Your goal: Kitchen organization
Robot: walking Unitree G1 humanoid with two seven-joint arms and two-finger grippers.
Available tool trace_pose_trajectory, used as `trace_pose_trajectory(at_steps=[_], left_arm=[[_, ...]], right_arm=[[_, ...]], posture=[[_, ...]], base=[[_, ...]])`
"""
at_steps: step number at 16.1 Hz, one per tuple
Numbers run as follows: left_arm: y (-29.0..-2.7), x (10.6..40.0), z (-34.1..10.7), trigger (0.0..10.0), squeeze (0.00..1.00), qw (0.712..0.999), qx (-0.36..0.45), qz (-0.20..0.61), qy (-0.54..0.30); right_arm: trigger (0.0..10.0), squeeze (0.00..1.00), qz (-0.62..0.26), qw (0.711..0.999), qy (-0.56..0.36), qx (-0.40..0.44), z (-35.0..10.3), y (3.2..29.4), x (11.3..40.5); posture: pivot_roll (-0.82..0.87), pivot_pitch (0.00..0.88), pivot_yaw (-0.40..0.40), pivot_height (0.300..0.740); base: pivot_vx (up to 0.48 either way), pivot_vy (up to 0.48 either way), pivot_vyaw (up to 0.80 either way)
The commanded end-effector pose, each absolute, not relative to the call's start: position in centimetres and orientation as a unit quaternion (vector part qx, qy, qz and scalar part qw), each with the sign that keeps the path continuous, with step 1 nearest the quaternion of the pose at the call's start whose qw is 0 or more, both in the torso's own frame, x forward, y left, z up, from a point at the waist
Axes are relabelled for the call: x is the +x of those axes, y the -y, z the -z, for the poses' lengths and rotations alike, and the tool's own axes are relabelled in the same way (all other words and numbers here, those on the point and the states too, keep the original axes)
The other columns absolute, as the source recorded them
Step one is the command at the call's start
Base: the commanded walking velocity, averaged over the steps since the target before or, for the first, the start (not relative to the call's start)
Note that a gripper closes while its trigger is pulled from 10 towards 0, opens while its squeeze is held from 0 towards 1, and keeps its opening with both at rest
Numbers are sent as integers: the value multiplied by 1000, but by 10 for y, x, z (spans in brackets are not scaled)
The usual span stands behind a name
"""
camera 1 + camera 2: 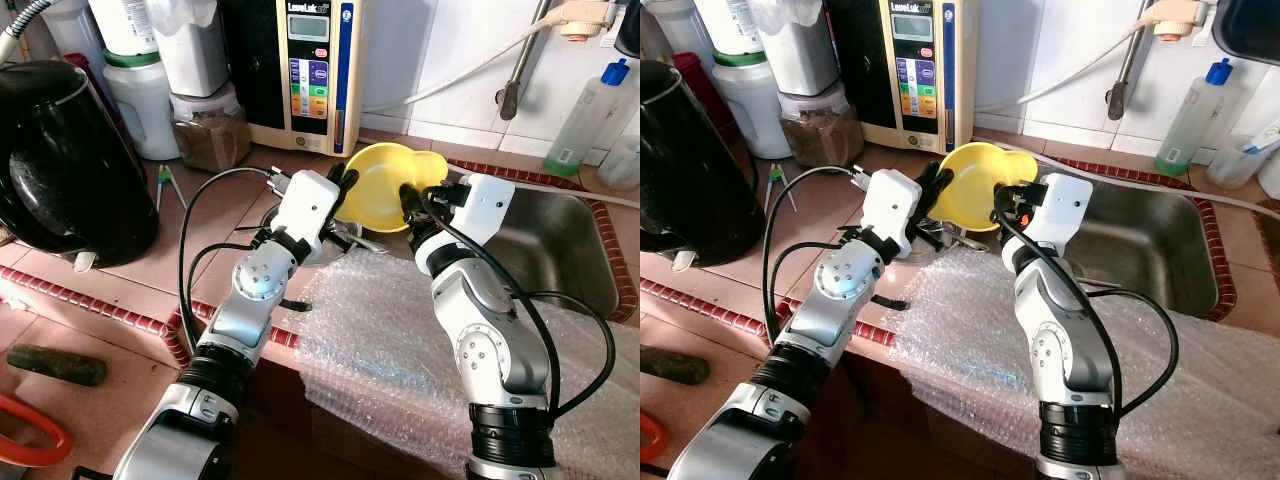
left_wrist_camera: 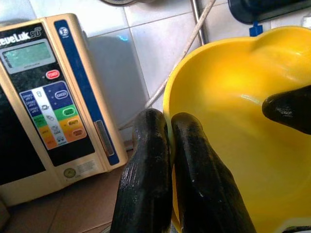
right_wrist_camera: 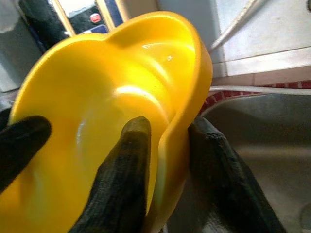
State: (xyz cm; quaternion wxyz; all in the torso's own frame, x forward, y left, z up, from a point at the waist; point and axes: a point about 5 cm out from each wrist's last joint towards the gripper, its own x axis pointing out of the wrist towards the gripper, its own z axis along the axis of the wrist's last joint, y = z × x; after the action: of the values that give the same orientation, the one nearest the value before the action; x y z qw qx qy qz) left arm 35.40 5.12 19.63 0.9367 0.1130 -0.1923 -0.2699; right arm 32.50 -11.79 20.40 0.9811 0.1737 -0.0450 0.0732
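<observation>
A yellow plastic bowl [image 1: 385, 180] is held tilted above the counter, between the water machine and the sink. My left gripper [image 1: 345, 190] is shut on the bowl's left rim; in the left wrist view its two black fingers [image 2: 146, 174] pinch the rim of the yellow bowl [image 2: 243, 121]. My right gripper [image 1: 408, 200] is shut on the bowl's right rim. In the right wrist view one finger [image 3: 121, 179] lies inside the bowl [image 3: 112, 97] and the other outside the wall.
A steel sink [image 1: 560, 250] lies to the right, a bubble wrap sheet [image 1: 390, 340] covers the counter in front. A black kettle [image 1: 60, 160], jars and a water machine [image 1: 300, 70] stand at the back left. A soap bottle [image 1: 590, 115] stands behind the sink.
</observation>
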Motion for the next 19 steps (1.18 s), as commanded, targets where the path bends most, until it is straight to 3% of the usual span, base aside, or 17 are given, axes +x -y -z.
trace_pose_trajectory(at_steps=[1,9,10,11,19], left_arm=[[-66,363,-199,0,0,949,120,229,184],[-68,365,-197,0,0,953,112,226,170],[-66,364,-197,784,1000,950,100,241,170],[-65,363,-197,10000,1000,949,92,248,171],[-60,355,-198,10000,1000,926,72,329,171]], right_arm=[[0,0,-76,983,41,164,-203,117,324],[0,0,-52,986,36,155,-200,122,325],[0,0,-50,986,35,154,-199,122,325],[0,0,-49,986,34,153,-198,123,324],[0,0,-29,987,46,153,-198,127,324]], posture=[[20,24,12,740],[20,24,20,740],[20,23,20,740],[23,25,20,740],[42,34,20,740]], base=[[0,0,0],[0,0,0],[0,0,0],[0,0,0],[0,0,0]])
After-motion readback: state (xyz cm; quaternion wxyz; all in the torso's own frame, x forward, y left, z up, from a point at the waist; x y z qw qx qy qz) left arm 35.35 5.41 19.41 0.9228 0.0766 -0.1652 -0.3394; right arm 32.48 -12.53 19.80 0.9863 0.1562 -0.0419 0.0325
